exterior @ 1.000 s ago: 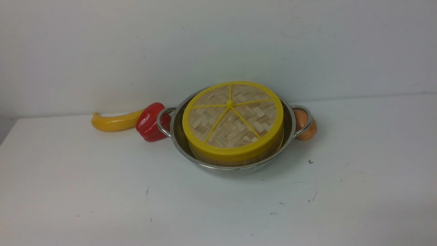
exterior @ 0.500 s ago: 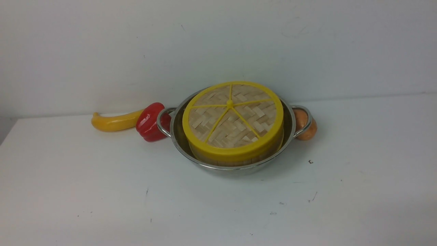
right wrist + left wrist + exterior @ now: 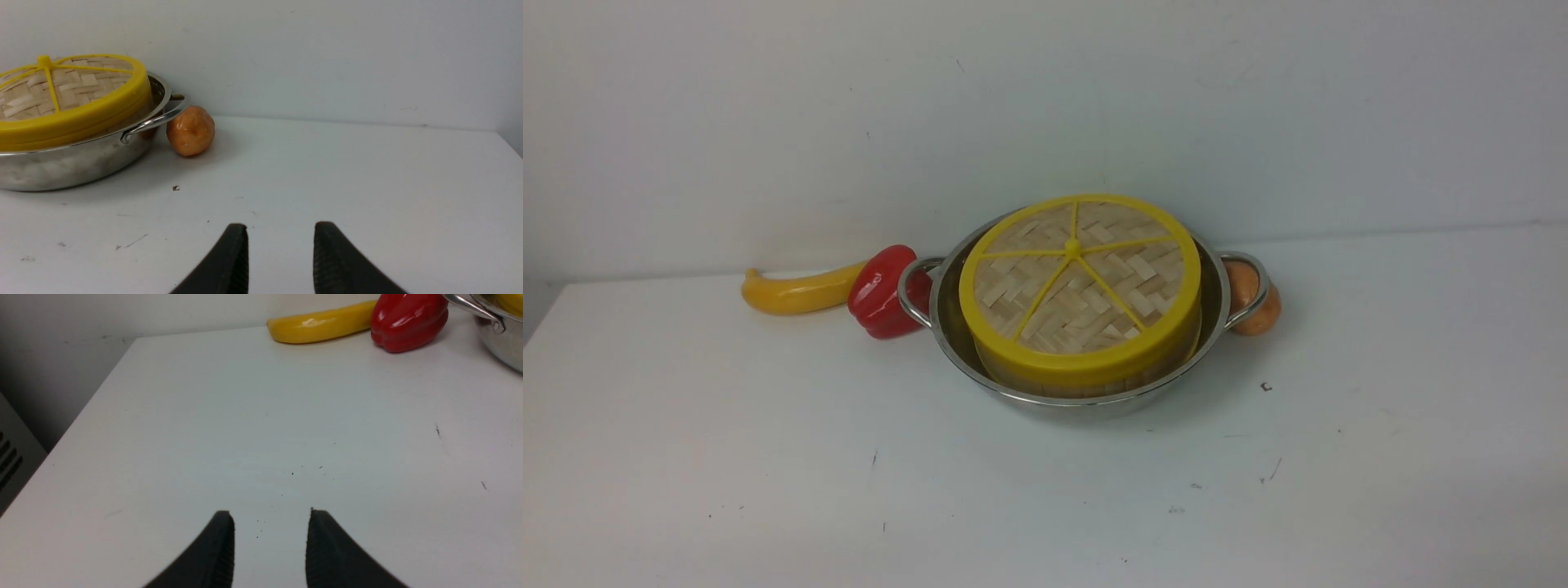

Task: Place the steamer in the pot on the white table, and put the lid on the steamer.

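Observation:
The steel pot (image 3: 947, 314) stands on the white table (image 3: 768, 457) near the back middle. The bamboo steamer (image 3: 1094, 384) sits inside it; only a strip of its wall shows. The woven lid (image 3: 1080, 286) with yellow rim and spokes lies on top of the steamer. The lid (image 3: 61, 98) and pot (image 3: 73, 163) also show in the right wrist view. My left gripper (image 3: 270, 516) is open and empty over bare table, well short of the pot's handle (image 3: 474, 308). My right gripper (image 3: 281, 228) is open and empty, off to the pot's right. Neither arm shows in the front view.
A red bell pepper (image 3: 882, 290) lies against the pot's left handle, with a yellow banana-like fruit to the pepper's left. A brown potato (image 3: 1254, 298) sits under the right handle. A white wall stands behind. The table's left edge (image 3: 81, 416) drops off.

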